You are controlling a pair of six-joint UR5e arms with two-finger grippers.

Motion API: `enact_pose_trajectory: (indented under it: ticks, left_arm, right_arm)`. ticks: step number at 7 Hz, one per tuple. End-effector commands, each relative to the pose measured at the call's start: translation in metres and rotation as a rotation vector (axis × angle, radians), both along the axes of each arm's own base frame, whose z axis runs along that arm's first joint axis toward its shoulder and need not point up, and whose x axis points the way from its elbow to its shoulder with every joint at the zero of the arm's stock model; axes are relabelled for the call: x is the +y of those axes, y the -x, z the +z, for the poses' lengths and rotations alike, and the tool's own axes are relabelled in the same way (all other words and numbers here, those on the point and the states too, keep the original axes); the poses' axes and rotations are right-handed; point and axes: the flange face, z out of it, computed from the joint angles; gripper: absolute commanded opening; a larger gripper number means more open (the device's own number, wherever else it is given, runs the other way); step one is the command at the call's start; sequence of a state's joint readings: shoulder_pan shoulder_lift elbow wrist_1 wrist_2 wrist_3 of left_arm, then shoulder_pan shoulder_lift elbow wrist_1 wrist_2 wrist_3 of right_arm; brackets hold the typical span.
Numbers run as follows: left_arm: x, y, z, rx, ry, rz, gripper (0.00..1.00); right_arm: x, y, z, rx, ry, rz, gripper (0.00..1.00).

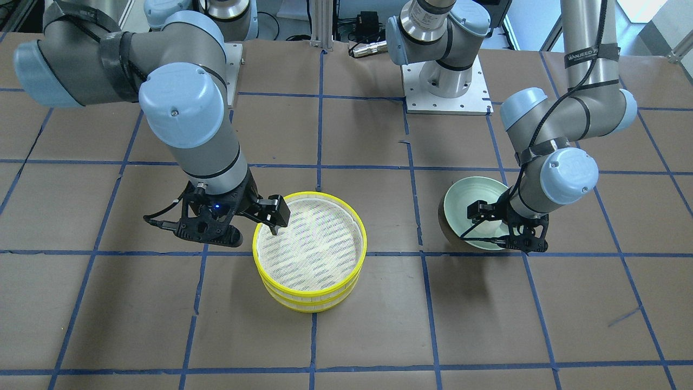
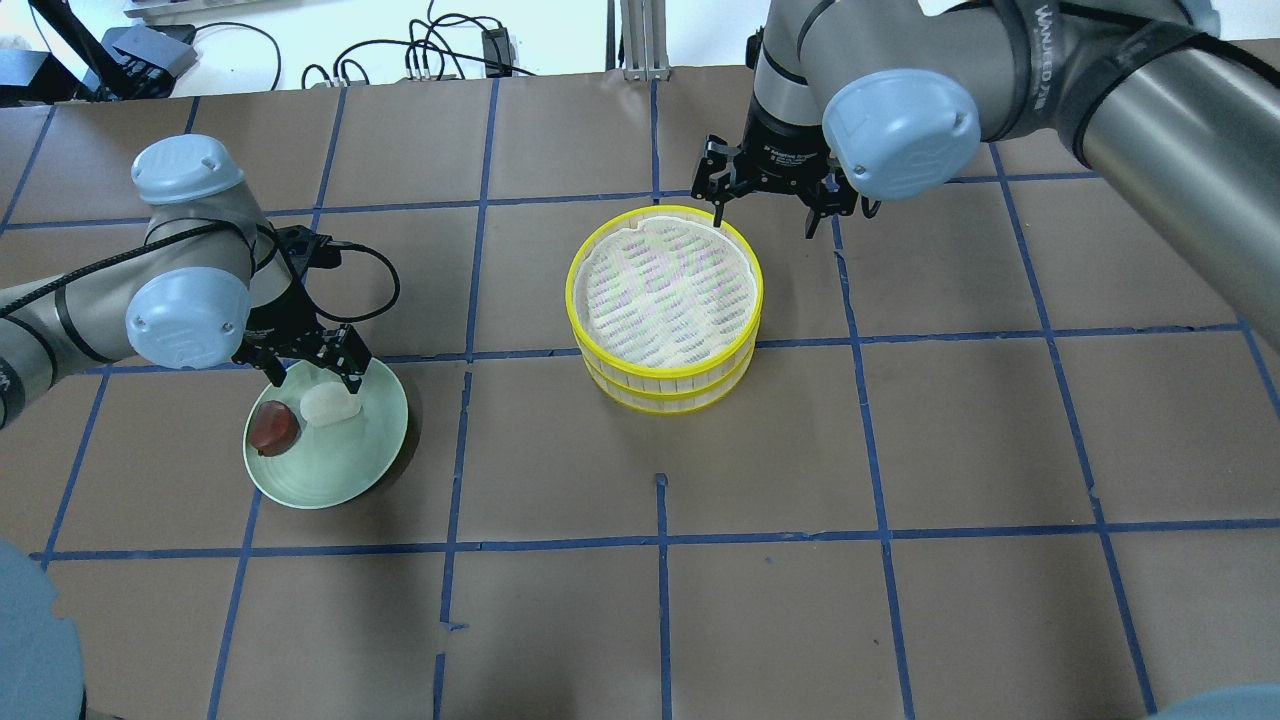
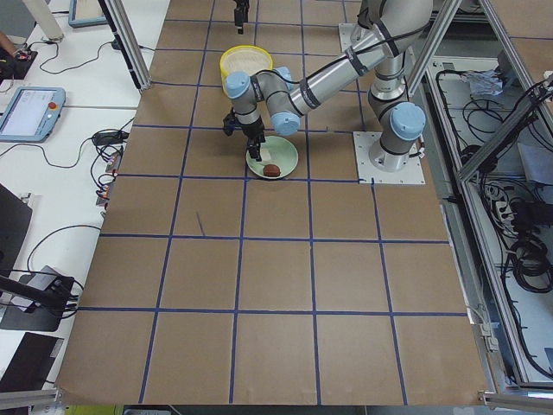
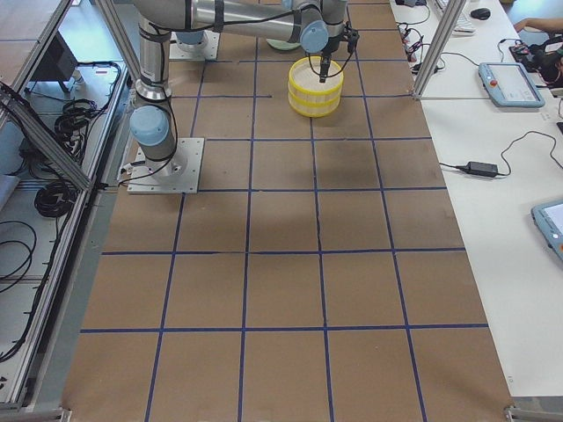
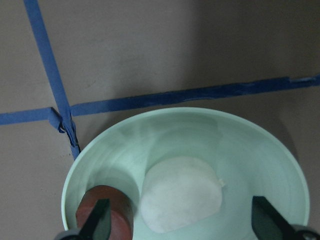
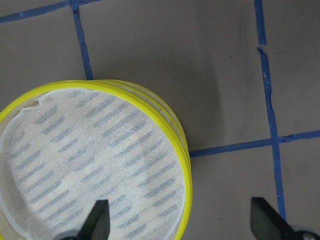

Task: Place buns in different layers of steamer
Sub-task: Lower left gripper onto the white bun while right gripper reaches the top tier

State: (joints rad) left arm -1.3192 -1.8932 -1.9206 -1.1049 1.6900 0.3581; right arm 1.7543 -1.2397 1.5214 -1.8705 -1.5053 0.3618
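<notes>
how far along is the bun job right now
Nothing done yet: white bun and reddish-brown bun both lie on the plate; the steamer is stacked, its top tray empty. In hand: left claw open over the white bun, right claw open astride the steamer rim. Left: both placements.

**Inspector A:** Premises classed as a robotics laboratory. The table [image 2: 950, 430] is papered brown and ruled with a blue tape grid [image 2: 662, 538]. An arm pedestal is bolted to a metal plate [image 4: 180, 176].

**Inspector B:** Concurred. Aluminium frame posts [image 4: 433, 53] stand at the edges. A teach pendant [image 3: 26, 112] and loose cabling [image 3: 518, 251] lie alongside.
</notes>
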Motion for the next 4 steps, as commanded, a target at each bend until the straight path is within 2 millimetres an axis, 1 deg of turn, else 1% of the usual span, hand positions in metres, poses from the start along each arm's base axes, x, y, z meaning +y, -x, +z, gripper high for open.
enact_pose_trajectory:
  ticks: [1, 2, 3, 4]
  left_arm:
    - [-0.001, 0.000, -0.018, 0.011, -0.029, 0.005, 0.85]
    - [-0.001, 0.000, -0.019, 0.009, -0.022, 0.005, 0.49]
    - [0.000, 0.001, -0.022, 0.010, -0.028, 0.014, 0.26]
    - [-0.003, 0.001, -0.019, -0.001, -0.014, 0.051, 0.06]
  right_arm:
    - [0.002, -0.001, -0.021, 0.006, -0.002, -0.020, 0.99]
    - [-0.002, -0.001, -0.031, 0.015, -0.004, -0.020, 0.98]
    - [-0.009, -0.001, -0.050, 0.036, -0.014, -0.021, 0.95]
    - [-0.010, 0.000, -0.057, 0.047, -0.022, -0.009, 0.91]
